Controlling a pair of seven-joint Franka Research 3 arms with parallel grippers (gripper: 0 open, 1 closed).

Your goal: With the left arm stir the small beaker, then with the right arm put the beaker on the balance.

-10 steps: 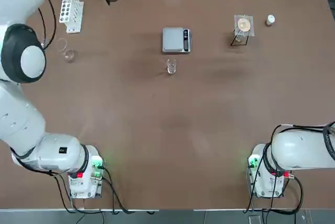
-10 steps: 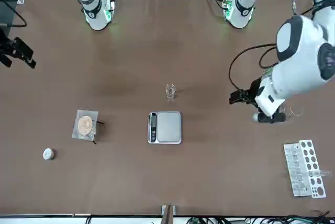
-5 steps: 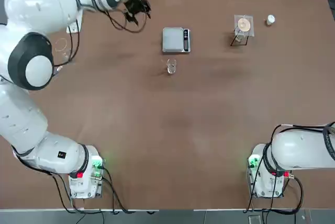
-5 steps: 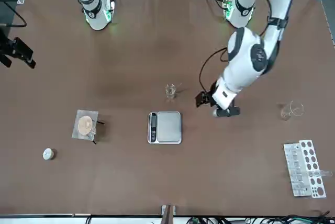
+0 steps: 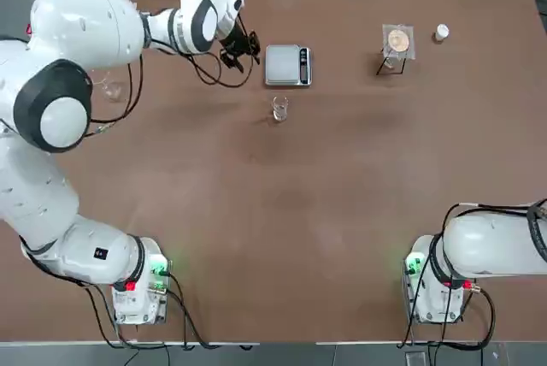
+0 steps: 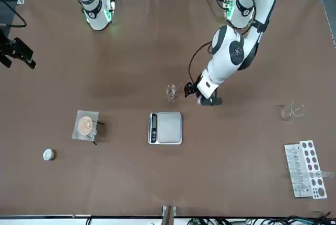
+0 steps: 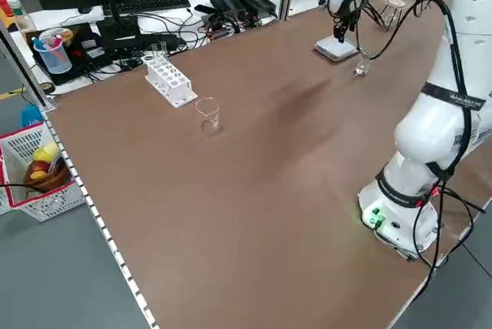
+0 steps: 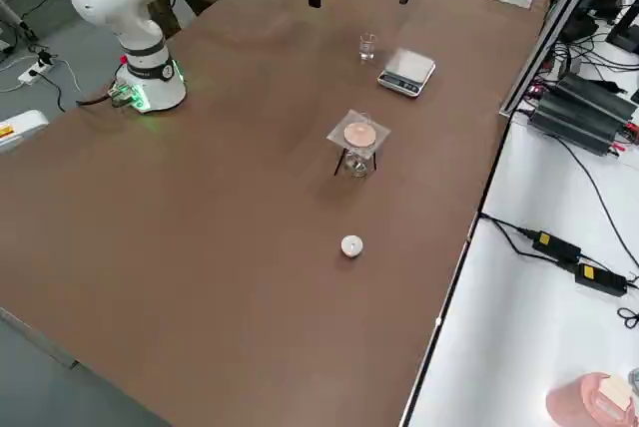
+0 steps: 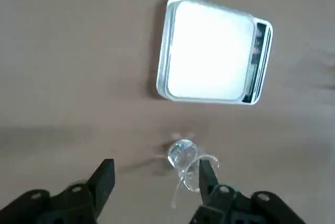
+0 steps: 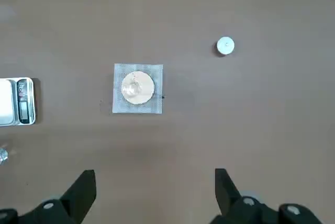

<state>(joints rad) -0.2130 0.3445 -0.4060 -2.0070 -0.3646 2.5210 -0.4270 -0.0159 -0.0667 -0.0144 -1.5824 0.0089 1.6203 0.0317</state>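
With its empty jaws parted, the left gripper (image 9: 157, 187) needed a gentle approach to the upright small beaker (image 5: 279, 109), upper centre in the top view, whose stirring rod (image 9: 179, 188) only the left wrist view showed clearly; the right gripper (image 10: 156, 195) waited open and empty, lower edge of its wrist view.

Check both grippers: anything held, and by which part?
Nothing held. Left gripper is open beside the small beaker, which stands on the table near the balance; right gripper is parked open, nothing between its fingers.
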